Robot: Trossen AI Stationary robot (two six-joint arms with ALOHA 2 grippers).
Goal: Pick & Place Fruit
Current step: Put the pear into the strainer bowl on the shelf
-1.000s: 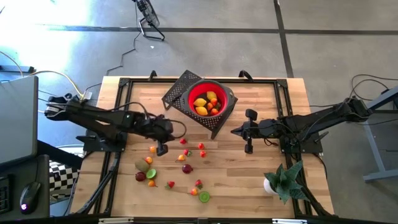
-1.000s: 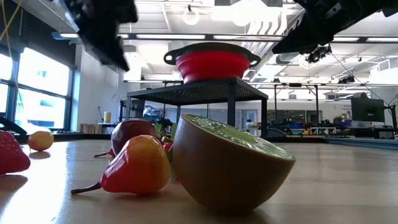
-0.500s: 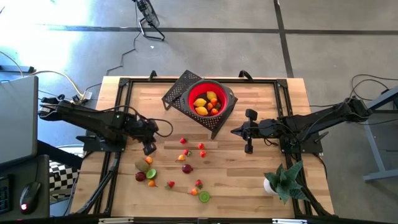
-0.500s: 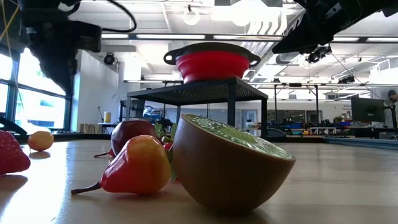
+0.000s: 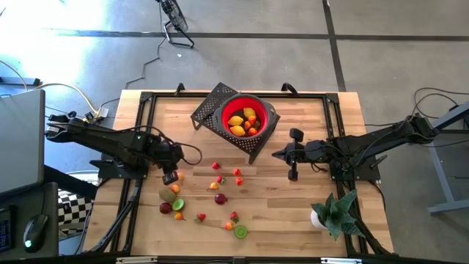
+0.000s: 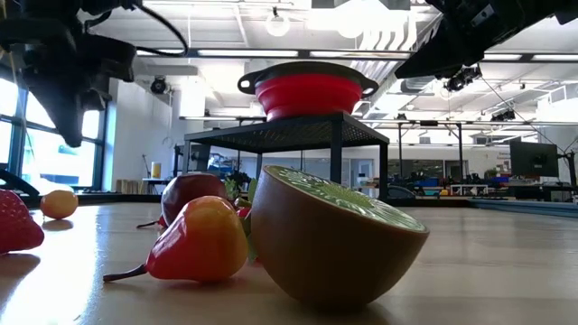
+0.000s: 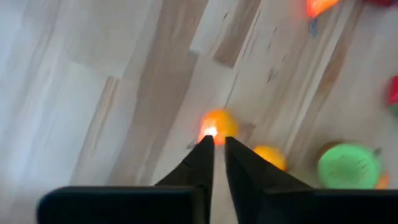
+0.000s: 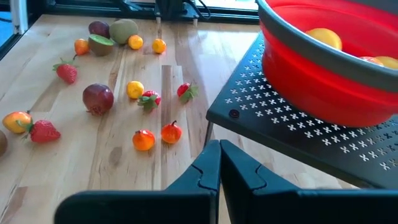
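Left gripper (image 5: 171,178) drawn back above small orange fruit (image 7: 217,124), fingers slightly open and opening, empty; right gripper (image 5: 293,155) fingers closed.

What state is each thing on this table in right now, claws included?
Left claw: slightly open and opening, empty, above an orange fruit.
Right claw: shut, empty, waiting beside the rack.
Red bowl: upright on the rack, holding several fruits.
Loose fruits: scattered on the table, none gripped.
Green half fruit: tilted, cut face up.
Plant: upright in its pot.
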